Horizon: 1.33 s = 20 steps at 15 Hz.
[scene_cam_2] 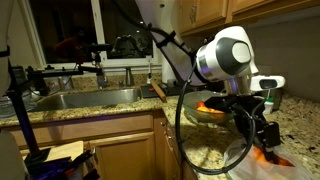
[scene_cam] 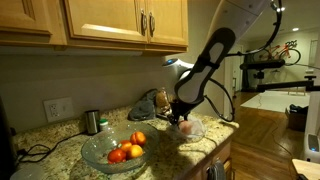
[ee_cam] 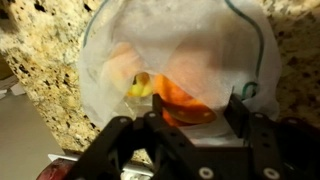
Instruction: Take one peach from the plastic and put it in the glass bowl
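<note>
DESK: What runs across the frame, left to right?

PHOTOG: A speckled granite counter (scene_cam: 50, 135) under honey-coloured wooden cabinets (scene_cam: 110, 20). At far left is a white wall outlet (scene_cam: 57, 108). Next comes a small steel cup (scene_cam: 92, 121), cylindrical and dully shining. Then the glass bowl (scene_cam: 95, 152), wide, shallow and clear, with three or so round orange-red peaches (scene_cam: 127, 150) heaped right of its middle.

DESK: And right of the bowl?

PHOTOG: The plastic (scene_cam: 197, 130), a thin whitish bag, wrinkled and glossy, lies on the counter just beside the bowl's rim. The black-and-white arm (scene_cam: 210, 55) bends down from upper right, and its jaws reach into the mouth of the bag.

DESK: Are the jaws holding anything?

PHOTOG: In the wrist view they stand partway closed, flanking the peach (ee_cam: 185, 100), a smooth orange globe inside the plastic's film. They appear to press against its sides, though the picture is soft there. To its left, under the same film, lies a paler, blurred fruit (ee_cam: 125, 65) with a yellow patch beside it.

DESK: The opposite angle?

PHOTOG: A steel sink (scene_cam_2: 90, 97) sits at left, with the arm's rounded white joint (scene_cam_2: 228, 55) at centre and the glass bowl behind it. At lower right the peach glows orange between the jaws, right at the crumpled film.
</note>
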Each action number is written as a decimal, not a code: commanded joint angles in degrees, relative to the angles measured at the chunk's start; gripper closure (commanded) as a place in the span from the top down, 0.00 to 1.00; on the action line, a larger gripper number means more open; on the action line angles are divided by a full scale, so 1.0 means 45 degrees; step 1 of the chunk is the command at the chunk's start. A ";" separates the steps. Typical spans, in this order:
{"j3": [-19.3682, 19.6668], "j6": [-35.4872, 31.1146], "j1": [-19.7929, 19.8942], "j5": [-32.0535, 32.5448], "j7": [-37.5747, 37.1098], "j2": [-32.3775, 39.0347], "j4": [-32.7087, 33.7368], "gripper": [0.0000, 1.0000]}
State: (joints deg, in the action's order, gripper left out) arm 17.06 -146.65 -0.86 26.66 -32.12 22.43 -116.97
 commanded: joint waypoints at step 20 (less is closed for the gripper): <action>0.0221 0.0900 -0.0766 0.5312 -0.5026 -0.1463 -0.0560 0.38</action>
State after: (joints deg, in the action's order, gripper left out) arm 17.83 -146.29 -3.12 46.01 -49.37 19.59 -117.02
